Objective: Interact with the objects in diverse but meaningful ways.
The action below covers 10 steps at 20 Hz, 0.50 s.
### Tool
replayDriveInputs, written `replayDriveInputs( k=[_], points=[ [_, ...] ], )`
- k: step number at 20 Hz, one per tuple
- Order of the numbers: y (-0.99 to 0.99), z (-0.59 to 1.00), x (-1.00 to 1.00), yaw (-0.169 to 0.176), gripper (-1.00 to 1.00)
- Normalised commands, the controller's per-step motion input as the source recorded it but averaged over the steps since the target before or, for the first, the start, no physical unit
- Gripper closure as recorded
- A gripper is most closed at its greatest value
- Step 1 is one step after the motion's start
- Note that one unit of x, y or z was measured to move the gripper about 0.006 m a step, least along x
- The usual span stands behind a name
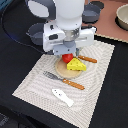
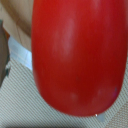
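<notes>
Exterior view: arm low over the plate, tomato under the gripper

Exterior view, body of the scene: white Franka arm bent down over a round tan plate (image 1: 62, 73) on a striped placemat (image 1: 35, 82). Gripper (image 1: 68, 53) right above the red tomato (image 1: 67, 58), fingertips partly hidden behind the arm's housing, but open, not gripping. Tomato on the plate's far part, touching or just beside the yellow cheese wedge (image 1: 75, 64), which lies on the plate toward the exterior view's right. Brown-handled knife just beyond the cheese, off the plate, on the mat. Fork (image 1: 63, 80) with a brown handle along the plate's near edge, tines toward the exterior view's left. White fish shape (image 1: 62, 97) nearer still on the mat, well apart from the plate. Grey two-handled pot (image 1: 36, 33) behind the arm on the black tabletop, at the exterior view's left.

Wrist view: filled almost wholly by the tomato's (image 2: 77, 55) glossy red surface, very close and blurred; strips of woven mat (image 2: 20, 95) at the edge. No fingers visible there.
</notes>
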Motion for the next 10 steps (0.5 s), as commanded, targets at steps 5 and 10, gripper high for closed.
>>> replayDriveInputs(
  k=[5, 10],
  points=[
    [0.00, -0.10, 0.20, -0.051, 1.00],
    [0.00, -0.08, 0.24, -0.049, 1.00]
  ],
)
